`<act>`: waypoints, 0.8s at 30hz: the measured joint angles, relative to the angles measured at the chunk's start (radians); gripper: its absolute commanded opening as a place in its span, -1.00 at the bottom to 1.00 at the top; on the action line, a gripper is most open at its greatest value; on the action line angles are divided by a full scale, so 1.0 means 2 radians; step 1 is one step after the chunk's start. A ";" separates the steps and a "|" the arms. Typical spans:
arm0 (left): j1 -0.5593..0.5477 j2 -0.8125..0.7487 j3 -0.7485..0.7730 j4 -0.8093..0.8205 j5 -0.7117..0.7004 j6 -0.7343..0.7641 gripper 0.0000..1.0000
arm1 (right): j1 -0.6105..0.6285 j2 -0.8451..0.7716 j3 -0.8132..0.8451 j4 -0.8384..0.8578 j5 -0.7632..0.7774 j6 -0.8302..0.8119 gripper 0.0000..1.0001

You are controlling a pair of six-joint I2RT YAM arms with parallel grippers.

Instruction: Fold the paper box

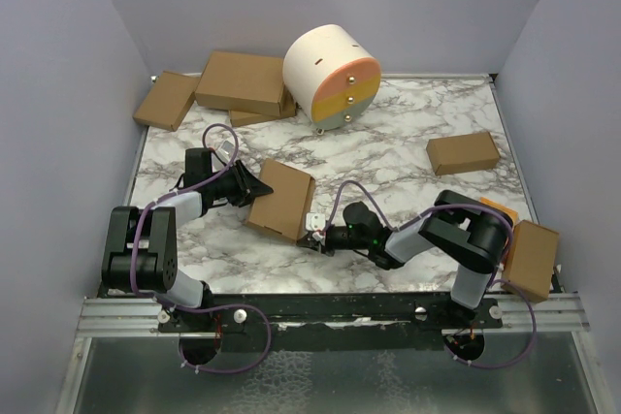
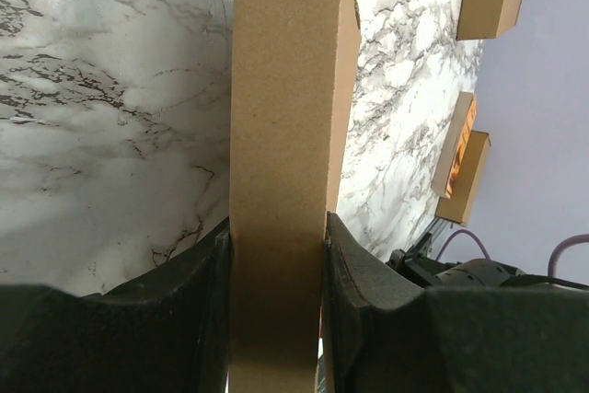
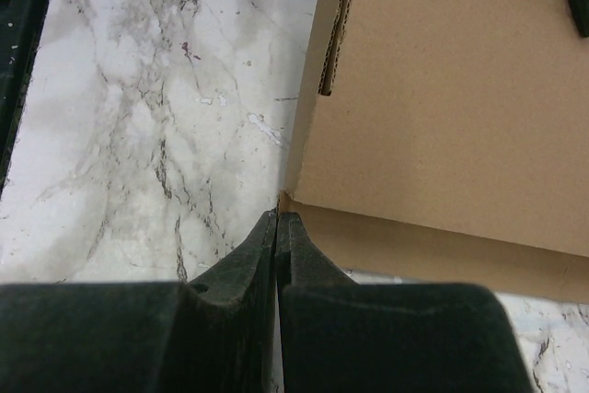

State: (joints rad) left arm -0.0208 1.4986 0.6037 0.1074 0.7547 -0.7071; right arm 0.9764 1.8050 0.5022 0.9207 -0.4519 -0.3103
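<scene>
Top view: the left arm and right arm, two in all, are bolted nearest. The left fingers, partly open, clamp the left edge of the single paper box at mid-surface. The right fingers, nearly shut, pinch the thin cardboard at its near corner. Five other brown cartons and one banded white drum lie around. The surface is grey-veined white marble, between plain lilac walls.

Left wrist: the box's edge fills the gap between the fingers.

Right wrist: the nearly shut tips sit at the box's corner.
</scene>
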 measured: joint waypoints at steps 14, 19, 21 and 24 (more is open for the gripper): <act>0.002 0.003 0.000 0.000 0.004 0.002 -1.00 | -0.005 0.002 0.002 -0.004 -0.009 0.023 -0.98; 0.002 0.003 0.001 0.000 0.004 0.007 -1.00 | -0.008 0.007 0.008 -0.008 -0.015 0.028 -0.98; 0.002 0.003 0.001 0.000 0.004 0.009 -1.00 | -0.008 0.008 0.010 -0.010 -0.016 0.030 -0.98; 0.002 0.003 0.001 0.000 0.004 0.012 -1.00 | -0.008 0.010 0.013 -0.013 -0.016 0.034 -0.98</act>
State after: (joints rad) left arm -0.0170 1.5040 0.6064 0.1066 0.7631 -0.6838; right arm 0.9600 1.8252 0.5285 0.8940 -0.4847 -0.2424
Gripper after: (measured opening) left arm 0.355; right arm 0.015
